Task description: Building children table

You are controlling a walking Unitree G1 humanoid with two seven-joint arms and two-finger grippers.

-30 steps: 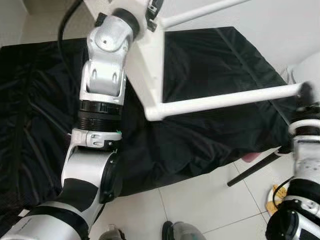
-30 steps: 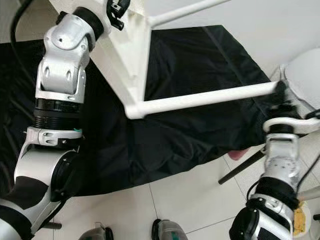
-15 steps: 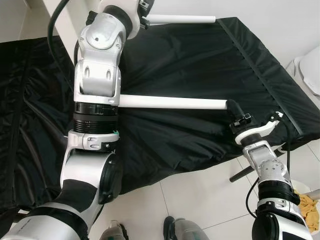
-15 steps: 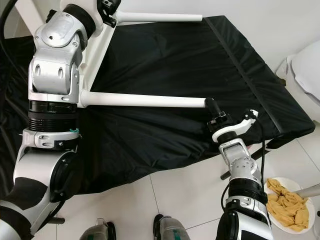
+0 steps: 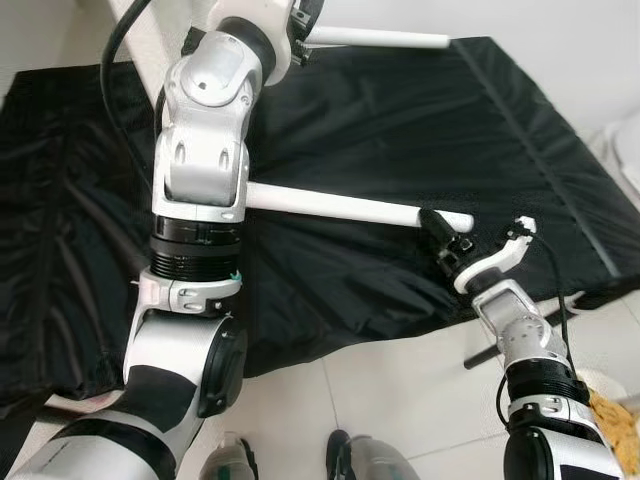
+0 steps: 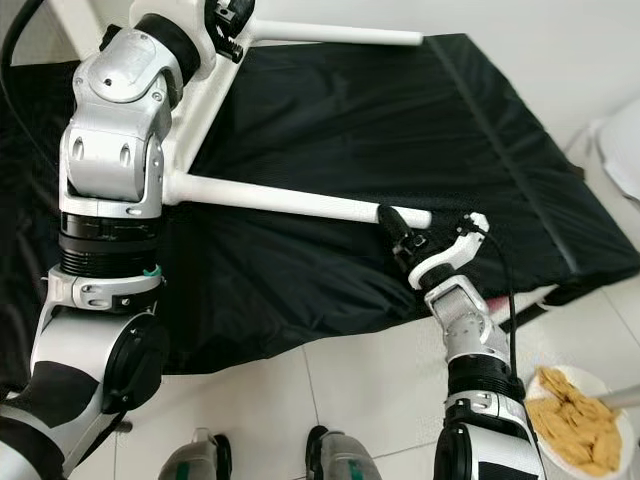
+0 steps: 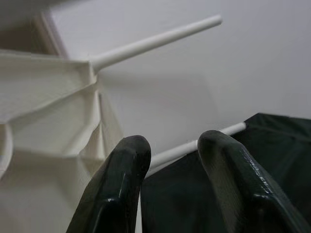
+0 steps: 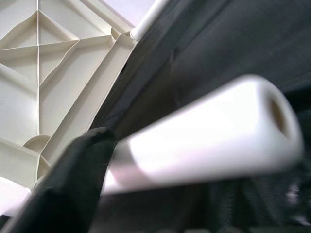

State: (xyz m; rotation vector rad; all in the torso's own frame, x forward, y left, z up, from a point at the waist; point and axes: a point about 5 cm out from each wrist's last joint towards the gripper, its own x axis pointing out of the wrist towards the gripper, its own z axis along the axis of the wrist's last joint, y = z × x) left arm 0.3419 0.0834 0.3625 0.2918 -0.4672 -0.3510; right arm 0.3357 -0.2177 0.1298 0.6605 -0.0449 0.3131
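Note:
The white children's table stands on its edge over the black cloth, with its ribbed underside [image 8: 53,58] toward my right wrist camera. Two white legs stick out sideways. The lower leg [image 5: 340,207] slopes down toward the right, and the upper leg [image 5: 385,38] lies near the wall. My right gripper [image 5: 440,232] is shut on the free end of the lower leg [image 8: 204,131], one black finger [image 8: 73,179] under it. My left gripper [image 5: 303,18] is raised beside the tabletop's edge [image 6: 205,90]. Its fingers [image 7: 116,194] stand apart with nothing between them.
A black cloth [image 5: 460,130] covers the wide surface under the table. White tiled floor [image 5: 400,390] lies in front, with my feet [image 6: 340,462] on it. A white basin with a yellowish cloth in it sits on the floor at the right, near a black bar [image 5: 482,355].
The table has turned a little. Its lower leg now slopes toward the cloth, and my right gripper has moved left and nearer with the leg's end.

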